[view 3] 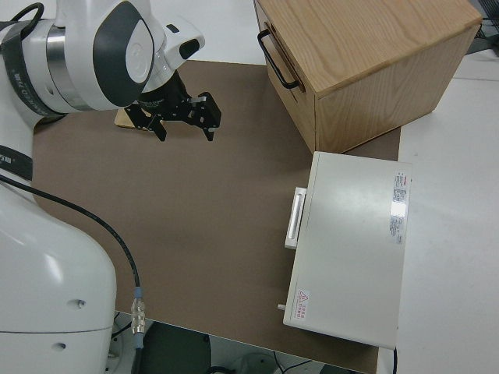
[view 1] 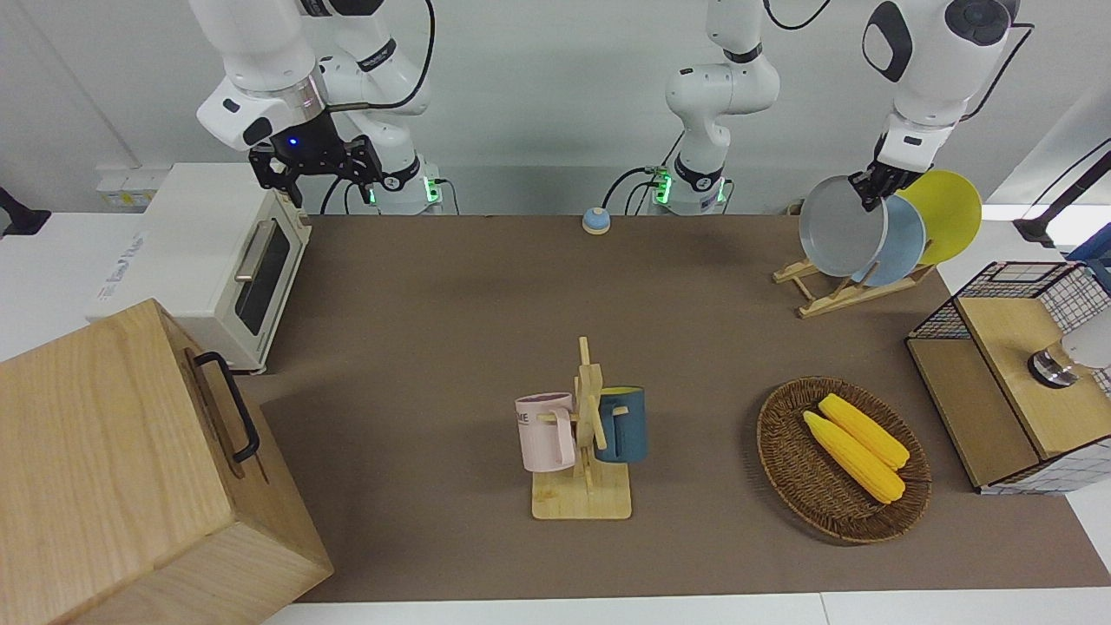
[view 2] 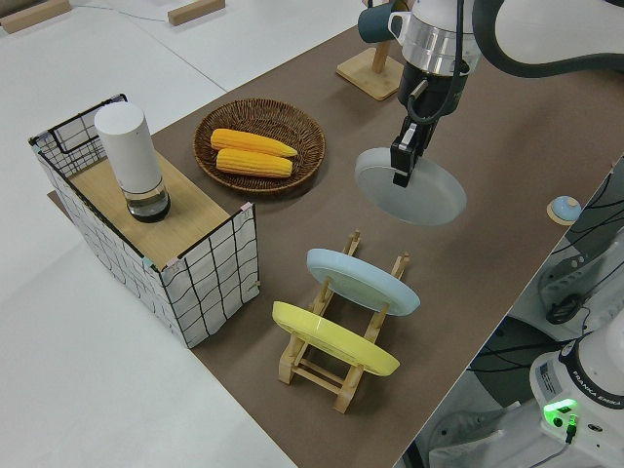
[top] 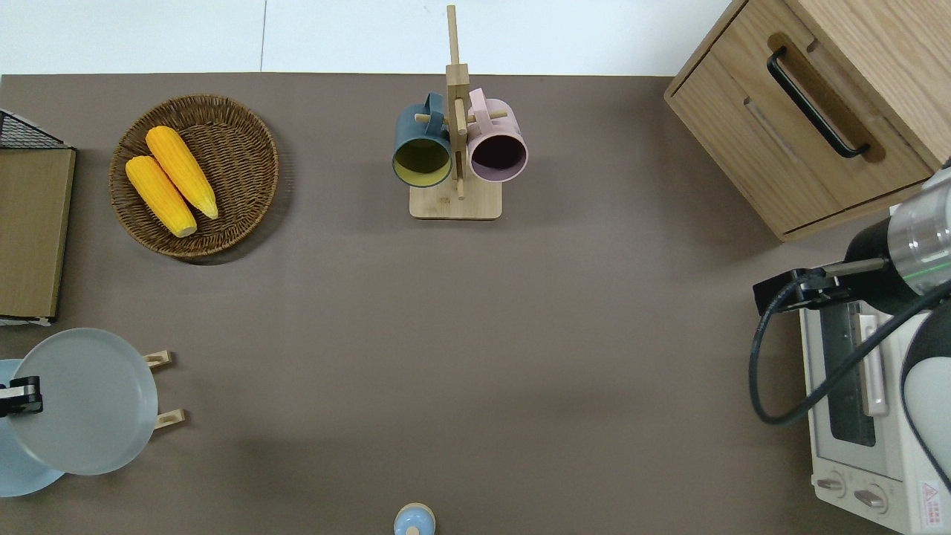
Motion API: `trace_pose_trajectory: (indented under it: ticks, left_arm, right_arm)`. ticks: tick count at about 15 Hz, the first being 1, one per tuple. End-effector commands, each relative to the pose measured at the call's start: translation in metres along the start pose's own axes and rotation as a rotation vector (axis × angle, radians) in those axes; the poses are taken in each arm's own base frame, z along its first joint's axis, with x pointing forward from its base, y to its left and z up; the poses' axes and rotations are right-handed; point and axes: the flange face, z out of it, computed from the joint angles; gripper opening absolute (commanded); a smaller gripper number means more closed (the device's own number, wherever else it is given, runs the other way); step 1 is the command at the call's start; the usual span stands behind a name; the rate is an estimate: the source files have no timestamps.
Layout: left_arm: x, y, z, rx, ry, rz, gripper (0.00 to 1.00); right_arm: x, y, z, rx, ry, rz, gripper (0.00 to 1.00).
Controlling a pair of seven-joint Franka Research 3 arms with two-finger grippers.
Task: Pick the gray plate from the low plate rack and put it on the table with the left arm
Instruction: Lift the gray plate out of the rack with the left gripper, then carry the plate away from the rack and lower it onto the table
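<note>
My left gripper (view 1: 875, 187) is shut on the rim of the gray plate (view 1: 840, 227), which it holds tilted in the air. From overhead, the gray plate (top: 88, 401) hangs over the low plate rack (top: 165, 360) and hides all but its rail ends. In the left side view the gray plate (view 2: 417, 193) is clear of the low plate rack (view 2: 336, 369), with the left gripper (view 2: 401, 168) at its edge. A light blue plate (view 2: 362, 280) and a yellow plate (view 2: 333, 339) stand in the rack. The brown table (view 1: 434, 304) lies below. My right gripper (view 1: 317, 167) is parked and open.
A wicker basket (view 1: 785, 460) with two corn cobs lies farther from the robots than the rack. A wire crate (view 1: 998, 382) stands at the left arm's end. A mug stand (view 1: 583, 434) is mid-table. A toaster oven (view 1: 217, 260) and wooden drawer box (view 1: 121, 469) stand at the right arm's end.
</note>
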Motion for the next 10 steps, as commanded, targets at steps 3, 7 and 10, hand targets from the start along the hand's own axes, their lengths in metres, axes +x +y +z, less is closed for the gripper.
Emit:
trace_pose_trajectory:
  ticks: [3,7,10]
  left_arm:
    - [0.007,0.055,0.015,-0.206,-0.018,0.067,0.08]
    - [0.007,0.083,0.045,-0.357,-0.072,0.168,0.08]
    - [0.009,0.092,0.062,-0.457,-0.071,0.215,0.08]
  right_arm:
    - [-0.002,0.003,-0.003,-0.006,-0.001,0.017,0.983]
    - [-0.002,0.002,-0.003,-0.006,-0.001,0.016,0.983]
    - [-0.002,0.003,-0.003,-0.006,-0.001,0.017,0.983]
